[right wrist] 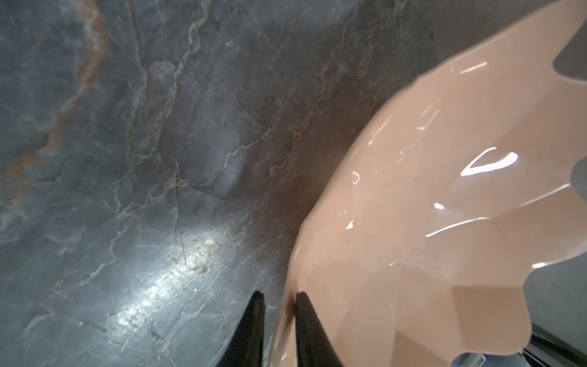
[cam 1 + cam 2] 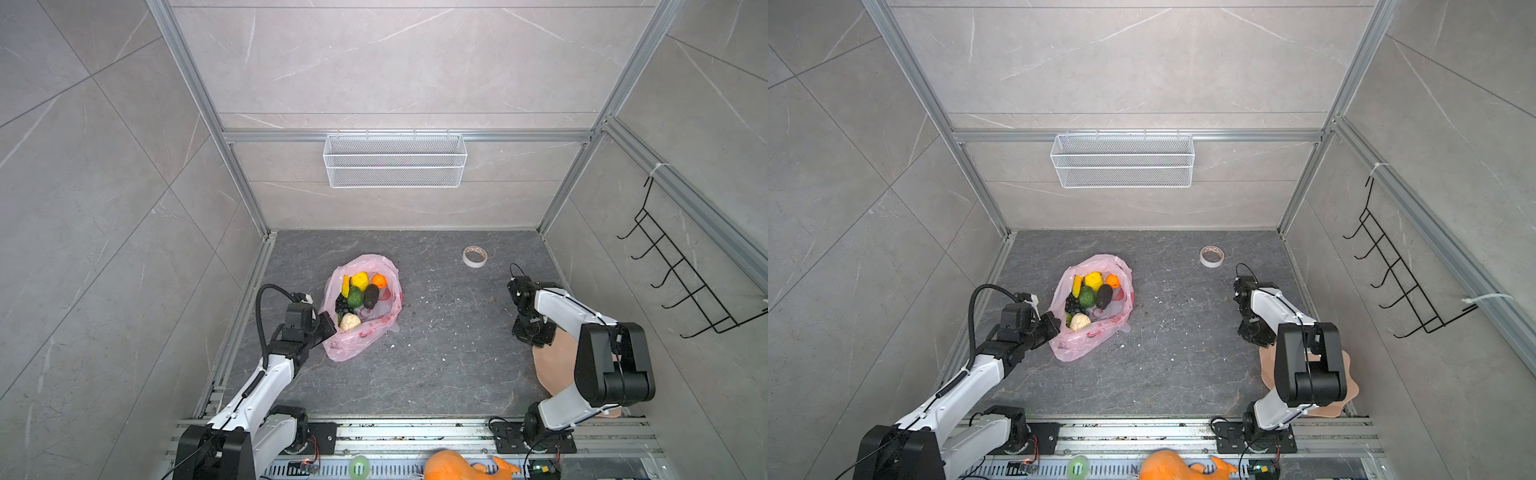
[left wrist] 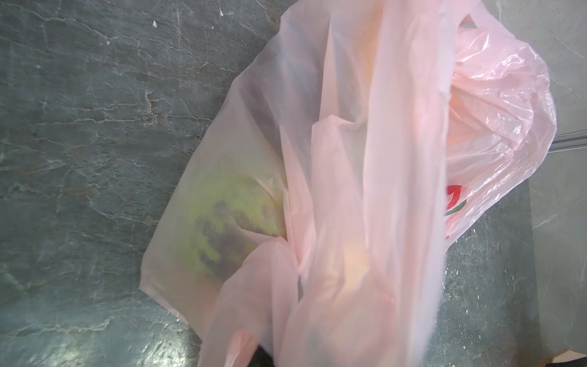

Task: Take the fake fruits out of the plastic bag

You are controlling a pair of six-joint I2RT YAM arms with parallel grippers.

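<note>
L pincer [image 2: 328, 326] clamped on side rim of pink translucent plastic bag [image 2: 357, 343], which lies on grey surface [image 2: 436, 365] right at its tips. Bag's long axis runs roughly crosswise to pincer's reach, mouth gaping up. Inside, fake fruits [image 2: 355, 297]: cream lumpy pc nearest pincer, then grapes, avocados; lemon, banana, orange farthest. Film crinkly w/ red print. R pincer [image 1: 278, 294] well apart from bag, fingers slightly apart, straddling peach scalloped plate [image 1: 444, 222] rim.
</note>
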